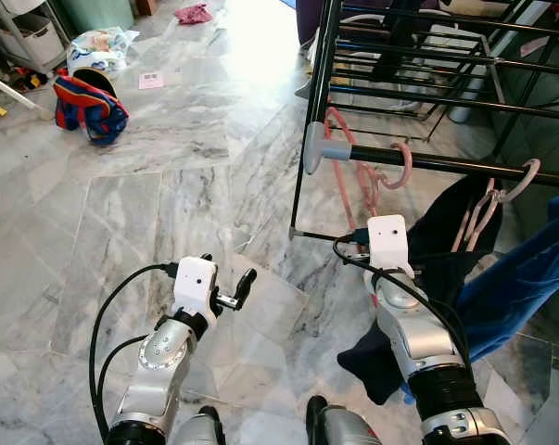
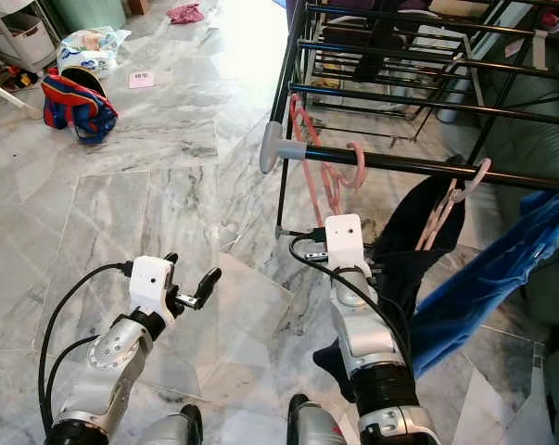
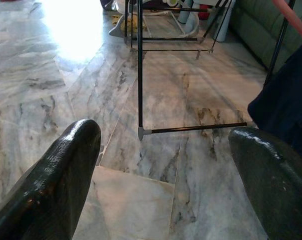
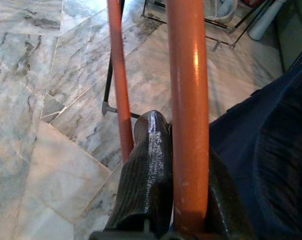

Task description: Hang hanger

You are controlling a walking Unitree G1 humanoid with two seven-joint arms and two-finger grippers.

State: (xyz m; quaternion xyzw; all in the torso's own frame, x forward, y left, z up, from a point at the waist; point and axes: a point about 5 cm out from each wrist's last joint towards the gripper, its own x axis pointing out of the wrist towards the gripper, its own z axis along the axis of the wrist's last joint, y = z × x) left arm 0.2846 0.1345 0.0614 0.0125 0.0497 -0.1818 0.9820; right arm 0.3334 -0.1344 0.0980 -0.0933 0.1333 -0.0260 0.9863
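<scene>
Right wrist view: right pincer (image 4: 183,165) pinching the pink hanger (image 4: 187,100).
Hanger position: hook already over the black rack bar (image 1: 464,167), beside dark clothes (image 1: 446,250).
Left pincer (image 3: 166,165): spread, idle above floor.
Left to do: release, probably.

Right gripper (image 4: 183,165) fingers hidden behind white wrist housing in head views. Pink hanger (image 4: 188,100) cut by top edge in right wrist view.
</scene>
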